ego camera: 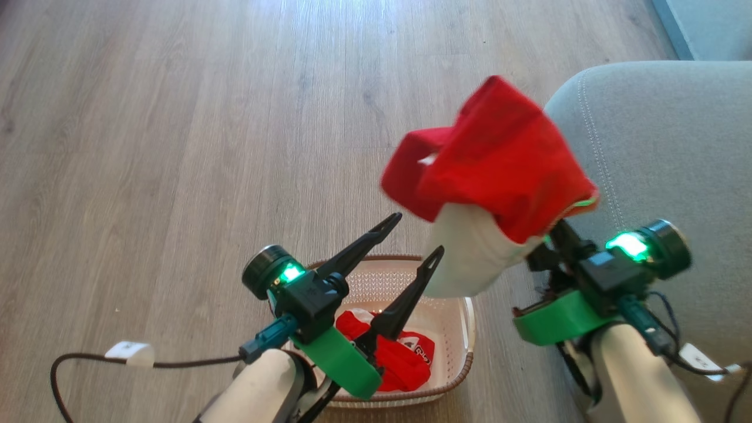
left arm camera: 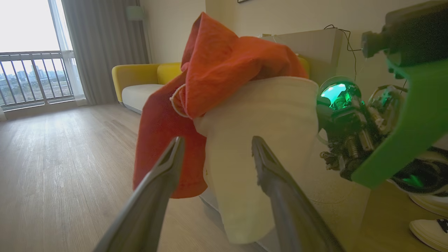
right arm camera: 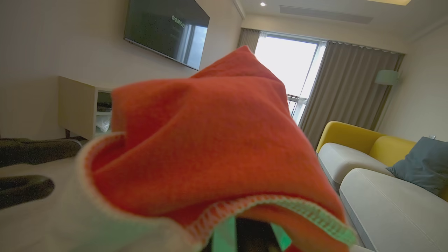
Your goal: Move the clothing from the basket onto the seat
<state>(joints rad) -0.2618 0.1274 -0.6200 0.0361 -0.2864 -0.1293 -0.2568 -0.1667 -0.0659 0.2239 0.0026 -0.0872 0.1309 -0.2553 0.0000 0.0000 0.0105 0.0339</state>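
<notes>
A half red, half white garment (ego camera: 499, 158) hangs in the air beside the grey seat (ego camera: 664, 164), draped over my right gripper (ego camera: 555, 232), which is shut on it with its fingers hidden under the cloth. The same garment (right arm camera: 210, 140) covers most of the right wrist view. My left gripper (ego camera: 416, 236) stands open just left of the white half, above the basket (ego camera: 455, 329). In the left wrist view its fingers (left arm camera: 168, 164) spread in front of the garment (left arm camera: 227, 70). A second red piece of clothing (ego camera: 405, 352) with a white stripe lies in the basket.
The cream basket stands on a wooden floor (ego camera: 176, 147) just left of the seat. A dark cable (ego camera: 117, 359) trails at the lower left. Farther off are a yellow-backed sofa (left arm camera: 140, 75), a wall television (right arm camera: 164, 31) and white shoes (left arm camera: 430, 231).
</notes>
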